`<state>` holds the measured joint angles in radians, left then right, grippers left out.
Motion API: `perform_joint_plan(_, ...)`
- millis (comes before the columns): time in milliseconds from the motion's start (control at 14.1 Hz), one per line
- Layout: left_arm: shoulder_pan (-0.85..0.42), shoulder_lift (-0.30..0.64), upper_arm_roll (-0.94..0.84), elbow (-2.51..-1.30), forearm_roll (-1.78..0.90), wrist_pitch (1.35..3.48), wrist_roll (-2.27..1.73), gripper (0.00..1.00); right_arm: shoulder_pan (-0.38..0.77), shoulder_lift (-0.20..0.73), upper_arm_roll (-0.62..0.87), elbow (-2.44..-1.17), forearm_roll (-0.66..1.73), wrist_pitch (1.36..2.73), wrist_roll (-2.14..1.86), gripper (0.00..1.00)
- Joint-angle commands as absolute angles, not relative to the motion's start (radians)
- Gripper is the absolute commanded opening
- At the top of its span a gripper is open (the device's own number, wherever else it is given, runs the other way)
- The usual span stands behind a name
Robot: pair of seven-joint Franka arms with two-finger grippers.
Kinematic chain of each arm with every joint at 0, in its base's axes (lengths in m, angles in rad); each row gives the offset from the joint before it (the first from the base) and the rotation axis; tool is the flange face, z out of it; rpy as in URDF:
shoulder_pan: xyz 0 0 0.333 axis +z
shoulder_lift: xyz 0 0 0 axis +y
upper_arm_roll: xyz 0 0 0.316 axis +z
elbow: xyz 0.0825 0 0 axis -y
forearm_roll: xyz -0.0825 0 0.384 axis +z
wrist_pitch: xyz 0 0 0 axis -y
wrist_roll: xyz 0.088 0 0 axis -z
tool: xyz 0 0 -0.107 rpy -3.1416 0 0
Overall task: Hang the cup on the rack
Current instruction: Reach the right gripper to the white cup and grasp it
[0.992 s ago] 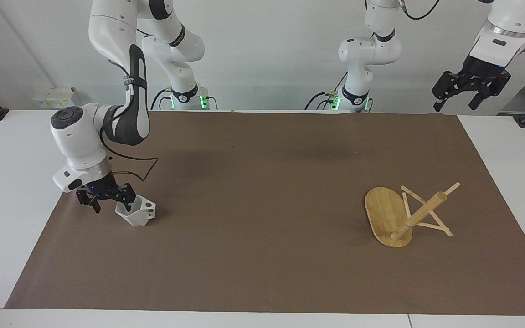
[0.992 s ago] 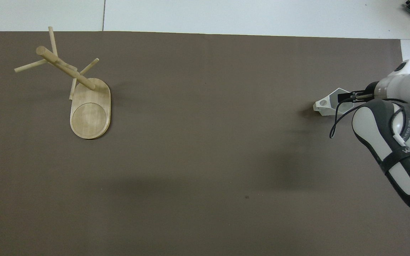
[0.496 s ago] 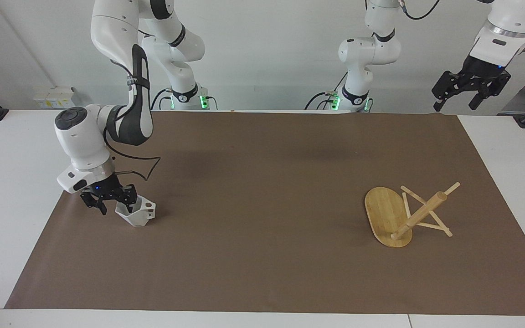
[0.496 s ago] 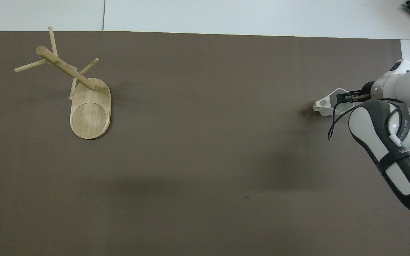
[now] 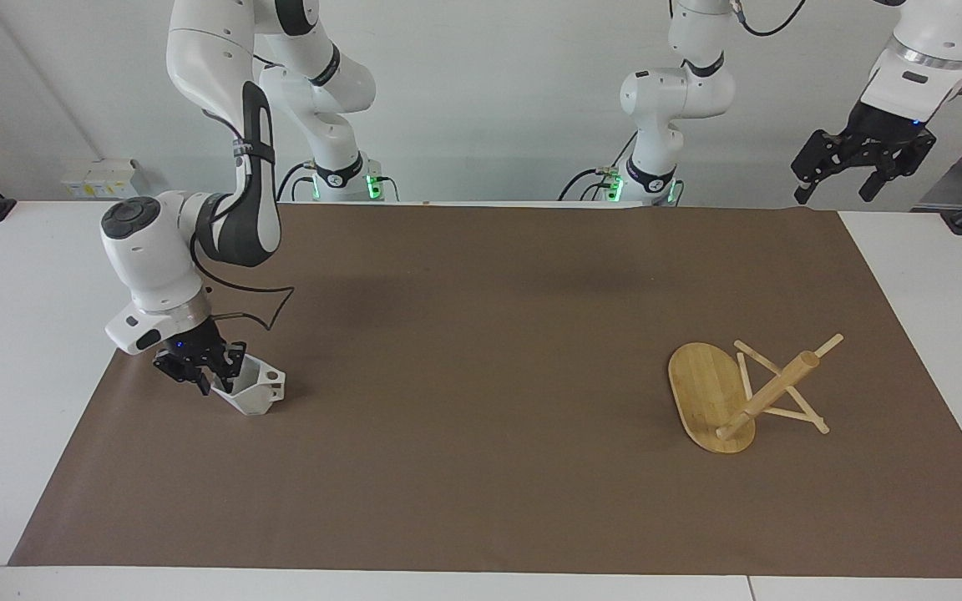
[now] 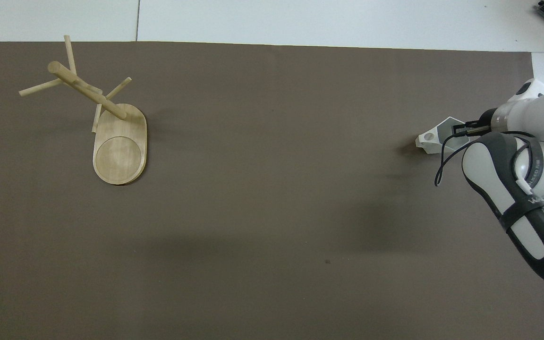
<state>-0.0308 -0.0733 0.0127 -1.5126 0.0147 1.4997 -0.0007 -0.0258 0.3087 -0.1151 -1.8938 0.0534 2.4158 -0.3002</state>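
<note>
Right claw (image 5: 212, 373) low, fingers straddling a wall; left claw (image 5: 838, 175) waits raised, spread.

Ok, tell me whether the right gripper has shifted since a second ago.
No. The right gripper has stayed at the cup, which sits in the same spot on the brown mat, but its jaws have narrowed around the cup's rim.

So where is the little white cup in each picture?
Facing view: the cup sits on the brown mat toward the right arm's end of the table, at the right pincer.
Overhead view: the cup shows at the mat's edge, partly covered by the right arm.
Shared landmark: the rack, lying tipped over at the left arm's end.
</note>
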Motion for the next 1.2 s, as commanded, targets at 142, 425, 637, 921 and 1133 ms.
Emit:
perform_joint_plan(142,-0.018,-0.092,0.009,-1.534,0.005,1.497,0.011,1.0,-0.029,0.304,-0.112,-1.901,0.071,2.413,-0.333,0.01)
perform_joint_plan(425,-0.018,-0.092,0.009,-1.534,0.005,1.497,0.011,1.0,-0.029,0.304,-0.11,-1.898,0.071,2.413,-0.333,0.0)
perform_joint_plan(637,-0.018,-0.092,0.009,-1.532,0.005,1.497,0.011,1.0,-0.031,0.304,-0.107,-1.893,0.072,2.413,-0.33,0.0)
perform_joint_plan(921,-0.018,-0.092,0.009,-1.534,0.005,1.497,0.011,1.0,-0.031,0.304,-0.106,-1.873,0.077,2.384,-0.33,0.0)
perform_joint_plan(1133,-0.018,-0.094,0.009,-1.534,0.005,1.497,0.011,1.0,-0.032,0.304,-0.106,-1.826,0.147,2.306,-0.331,0.0)
